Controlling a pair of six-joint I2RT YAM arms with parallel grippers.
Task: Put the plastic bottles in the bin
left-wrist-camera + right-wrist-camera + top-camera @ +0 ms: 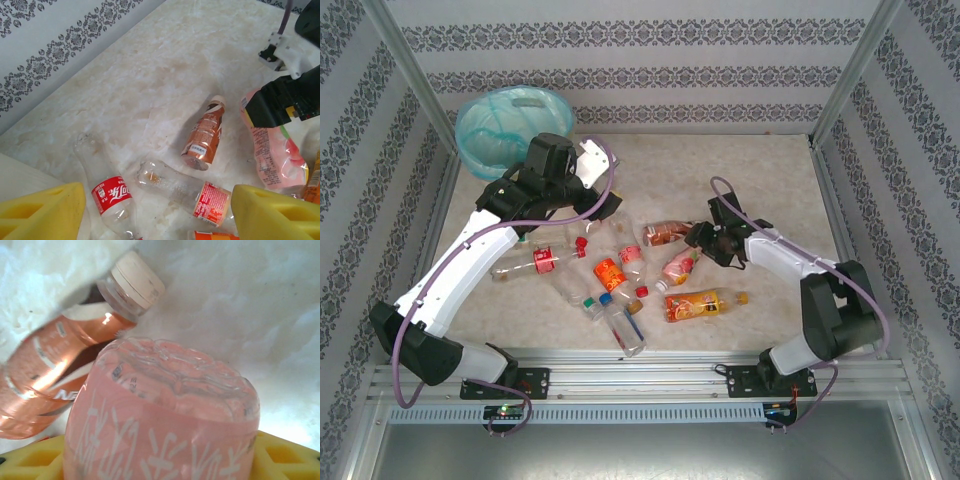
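Left arm: up from base at 7 o'clock, elbow bent, wrist out toward 11 o'clock, near the bin.
Left pincer: jaws wide apart, holding nothing, hanging above loose bottles.
Right arm: up from base at 5 o'clock, bent at elbow, reaching left toward centre.
Right pincer: down low, yellow pads closing in on both sides of pink-label bottle, which lies on the tabletop.
Tabletop: beige, marbled. Around it, grey-patterned wallpaper walls and metal frame posts.
Bin: at 11 o'clock corner, blue-green bag liner, contents not readable.
Plastic bottles: scattered lying at centre.
- Red-label cola bottle at 9 o'clock of the pile.
- Orange-label bottle in the middle.
- Clear blue-capped bottle at 6 o'clock.
- Brown-label bottle at 12 o'clock, just beside the pink one.
- Orange drink bottle at 4 o'clock.
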